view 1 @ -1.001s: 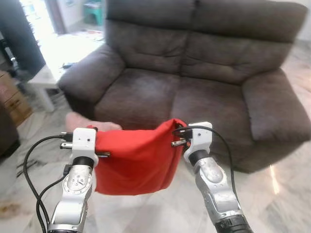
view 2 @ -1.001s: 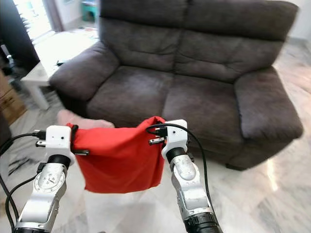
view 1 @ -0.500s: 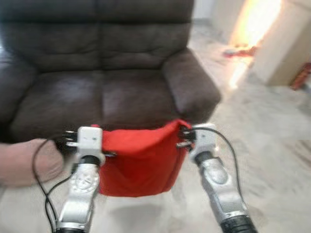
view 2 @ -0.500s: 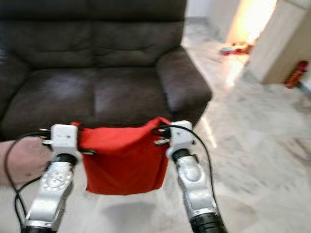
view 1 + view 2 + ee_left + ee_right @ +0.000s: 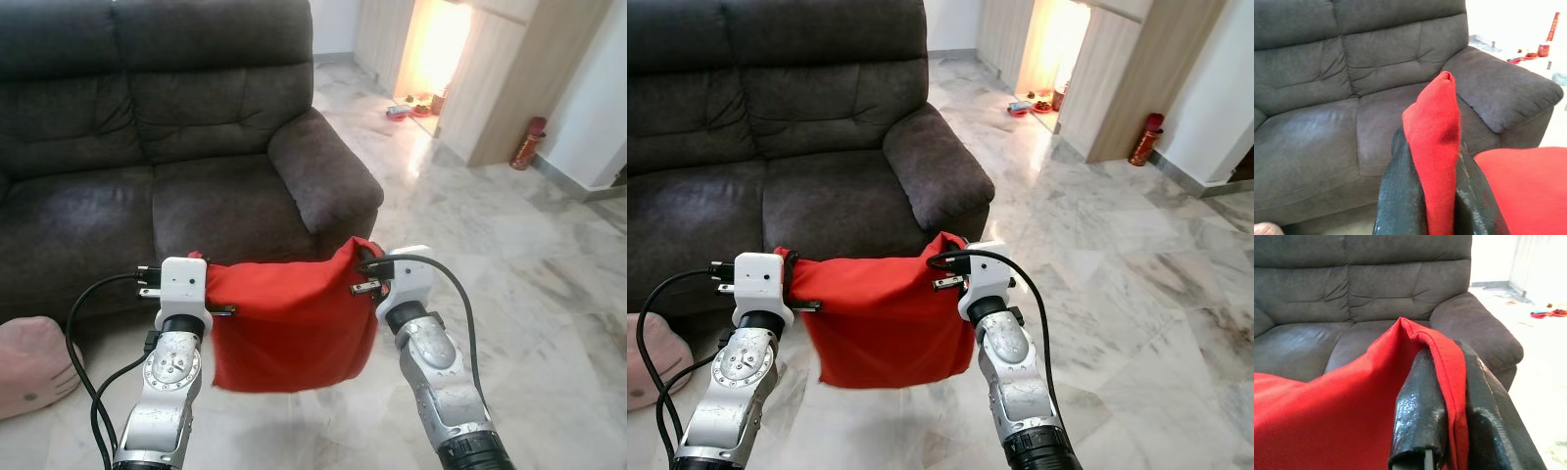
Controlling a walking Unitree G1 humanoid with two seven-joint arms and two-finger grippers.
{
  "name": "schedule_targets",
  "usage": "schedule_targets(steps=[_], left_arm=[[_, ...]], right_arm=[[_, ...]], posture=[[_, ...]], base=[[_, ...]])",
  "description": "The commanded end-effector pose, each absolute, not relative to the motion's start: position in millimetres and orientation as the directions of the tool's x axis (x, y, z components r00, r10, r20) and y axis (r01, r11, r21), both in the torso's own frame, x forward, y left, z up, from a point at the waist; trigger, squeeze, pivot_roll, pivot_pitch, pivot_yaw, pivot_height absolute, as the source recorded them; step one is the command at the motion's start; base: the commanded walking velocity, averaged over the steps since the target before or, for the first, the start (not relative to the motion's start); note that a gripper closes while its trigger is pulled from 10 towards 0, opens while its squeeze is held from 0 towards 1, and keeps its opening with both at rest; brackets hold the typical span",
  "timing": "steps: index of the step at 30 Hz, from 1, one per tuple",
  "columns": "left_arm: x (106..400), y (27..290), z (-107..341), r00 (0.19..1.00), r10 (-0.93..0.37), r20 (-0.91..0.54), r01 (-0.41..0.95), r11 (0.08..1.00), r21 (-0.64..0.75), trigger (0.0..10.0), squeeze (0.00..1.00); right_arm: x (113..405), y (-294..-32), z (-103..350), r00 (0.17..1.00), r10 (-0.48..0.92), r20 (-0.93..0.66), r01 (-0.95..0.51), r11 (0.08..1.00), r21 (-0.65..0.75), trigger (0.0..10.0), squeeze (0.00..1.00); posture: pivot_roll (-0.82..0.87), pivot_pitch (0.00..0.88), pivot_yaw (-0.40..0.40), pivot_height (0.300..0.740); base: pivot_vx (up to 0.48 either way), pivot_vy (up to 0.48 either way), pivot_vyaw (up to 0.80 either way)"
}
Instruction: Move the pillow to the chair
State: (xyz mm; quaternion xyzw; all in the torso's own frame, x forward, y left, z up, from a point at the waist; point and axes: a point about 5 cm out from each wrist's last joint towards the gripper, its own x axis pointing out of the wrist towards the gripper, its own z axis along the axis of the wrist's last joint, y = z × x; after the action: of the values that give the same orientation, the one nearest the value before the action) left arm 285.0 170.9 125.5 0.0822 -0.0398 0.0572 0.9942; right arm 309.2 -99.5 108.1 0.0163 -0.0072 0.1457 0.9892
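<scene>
Red pillow (image 5: 289, 323) slung between left hand (image 5: 199, 286) and right hand (image 5: 367, 274), both clamped on corners.

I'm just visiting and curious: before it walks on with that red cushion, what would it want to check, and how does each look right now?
1. Left gripper clamped on a corner of the red pillow: ok.
2. Right gripper clamped on the other corner: ok.
3. Pillow hanging off the marble floor: ok.
4. Pillow clear of the dark sofa: ok; it hangs in front of it.
5. Target chair in sight: not ok.
6. Pink cushion on the floor by the left arm, out of the path: cannot tell.
</scene>
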Motion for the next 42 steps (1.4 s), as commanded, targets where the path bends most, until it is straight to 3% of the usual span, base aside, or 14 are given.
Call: schedule_targets(steps=[1,23,27,32,42], left_arm=[[284.9,167.5,152.4,0.970,0.099,0.223,-0.129,0.984,0.126,10.0,0.00],[282.9,163.4,162.9,0.950,0.086,0.300,-0.145,0.973,0.179,10.0,0.00],[283.5,163.7,162.0,0.951,0.096,0.295,-0.154,0.971,0.182,10.0,0.00],[283.5,164.8,163.1,0.949,0.103,0.298,-0.162,0.970,0.179,10.0,0.00],[283.0,166.1,162.5,0.949,0.112,0.296,-0.171,0.969,0.180,10.0,0.00]], right_arm=[[313.7,-93.5,127.7,0.943,0.314,0.109,-0.316,0.949,0.006,10.0,0.00],[312.7,-87.1,145.4,0.911,0.354,0.210,-0.354,0.934,-0.036,10.0,0.00],[307.4,-80.4,147.2,0.883,0.409,0.229,-0.405,0.912,-0.066,10.0,0.00],[309.1,-80.3,145.9,0.893,0.392,0.219,-0.400,0.916,-0.010,10.0,0.00],[311.3,-82.2,147.0,0.896,0.388,0.215,-0.393,0.919,-0.024,10.0,0.00]], posture=[[0.08,0.000,-0.038,0.740],[0.08,0.000,-0.034,0.740],[0.08,0.000,-0.036,0.740],[0.08,0.000,-0.041,0.740],[0.08,0.000,-0.047,0.740]], base=[[0.000,0.000,0.00],[0.231,0.000,0.12],[0.291,0.000,0.80],[0.299,0.000,0.27],[0.300,0.000,0.00]])
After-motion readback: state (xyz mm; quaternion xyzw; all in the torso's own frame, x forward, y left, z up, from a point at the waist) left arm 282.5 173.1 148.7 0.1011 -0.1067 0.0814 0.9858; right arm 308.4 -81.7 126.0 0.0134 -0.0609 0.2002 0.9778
